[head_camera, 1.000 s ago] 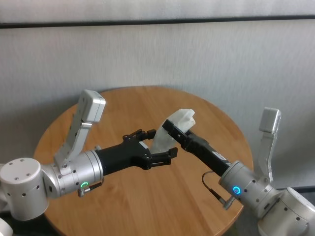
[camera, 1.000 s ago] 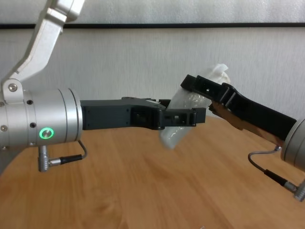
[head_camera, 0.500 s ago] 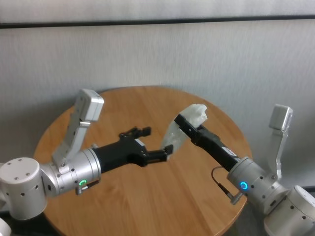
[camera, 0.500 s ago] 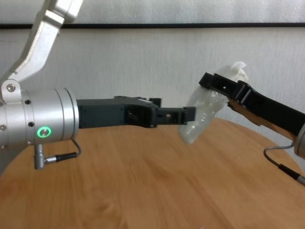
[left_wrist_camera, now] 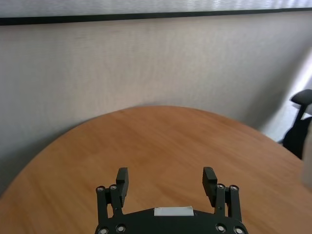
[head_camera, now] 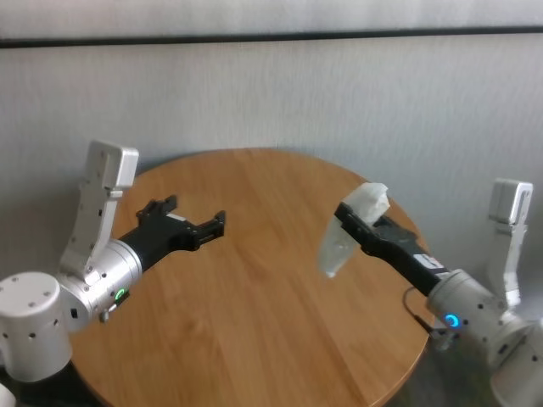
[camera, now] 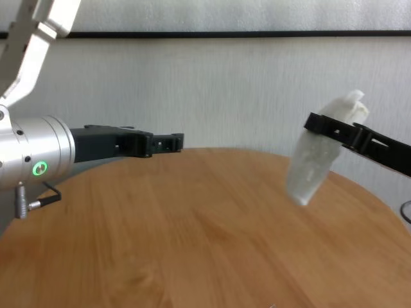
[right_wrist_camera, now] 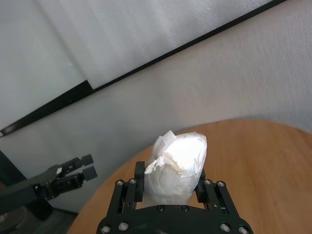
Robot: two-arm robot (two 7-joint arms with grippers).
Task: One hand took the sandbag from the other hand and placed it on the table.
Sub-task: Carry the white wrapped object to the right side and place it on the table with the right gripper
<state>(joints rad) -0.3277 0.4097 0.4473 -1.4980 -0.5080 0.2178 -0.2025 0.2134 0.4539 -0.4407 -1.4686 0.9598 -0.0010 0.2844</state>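
Left gripper (head_camera: pixel 188 218), green-lit, at left of the head view above the table (head_camera: pixel 254 288), fingers (left_wrist_camera: pixel 122 176) spread apart, holding nothing. Well apart at right, right gripper (head_camera: pixel 349 217), blue-lit, clamped on the sandbag (head_camera: pixel 344 240) near its upper end. Sandbag hanging tilted between the fingers, lower end pointing down-left, clear of the wood.
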